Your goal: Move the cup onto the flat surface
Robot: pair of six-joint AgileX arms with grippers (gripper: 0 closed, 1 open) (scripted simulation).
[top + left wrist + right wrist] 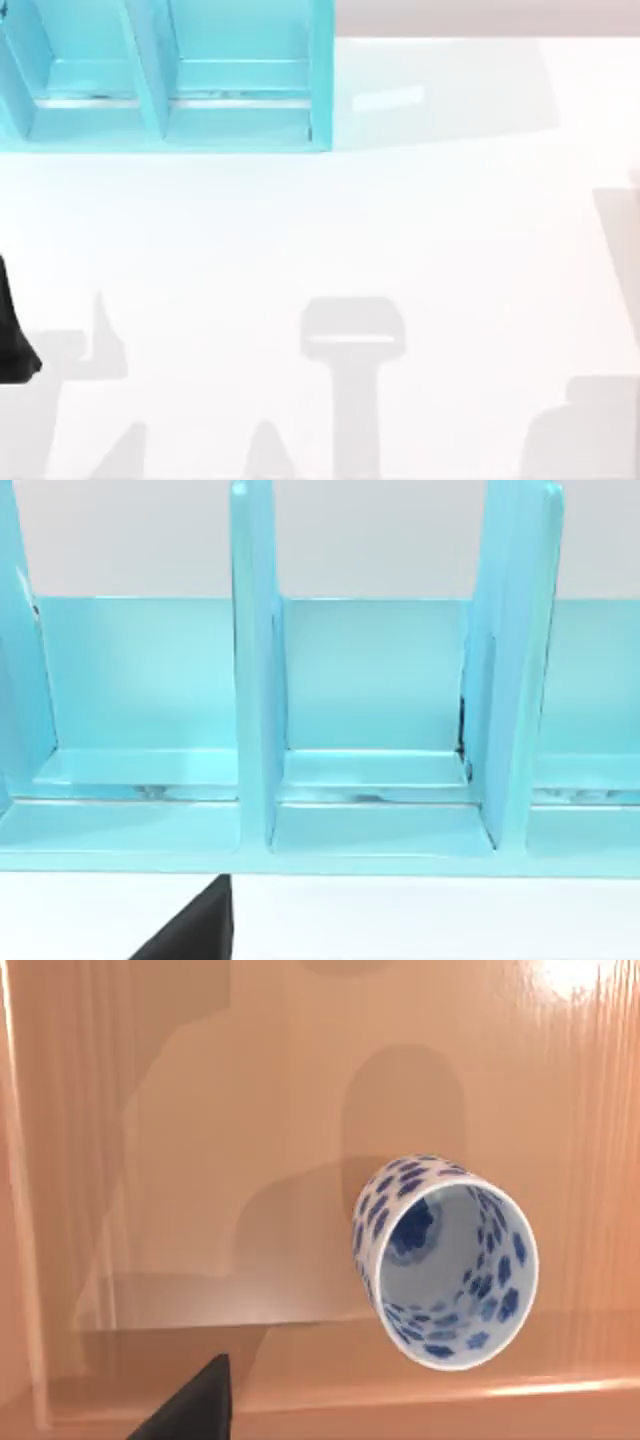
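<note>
Turquoise blue covers one rack (165, 75), standing at the far left of a white table (400, 220) in the top view. Upright dividers split it into open bays; two bays show from above, and the left wrist view faces three of them across its shelf (375, 825). Nothing lies in the bays that are visible. The table around the rack carries only grey shadows.

A dark shape at the top view's left edge is part of the left arm (12, 330), low beside the table's left side. A black fingertip (195, 925) shows at the edge of the left wrist view, in front of the rack; whether that gripper is open or closed cannot be told.

One cup (445, 1260), white with blue speckles, appears in the right wrist view. It stands on a glossy tan wooden surface (200, 1160) with a raised rim, its open mouth towards the camera. A black fingertip (195, 1405) sits apart from the cup, not touching it. How far the right gripper is open cannot be told.
</note>
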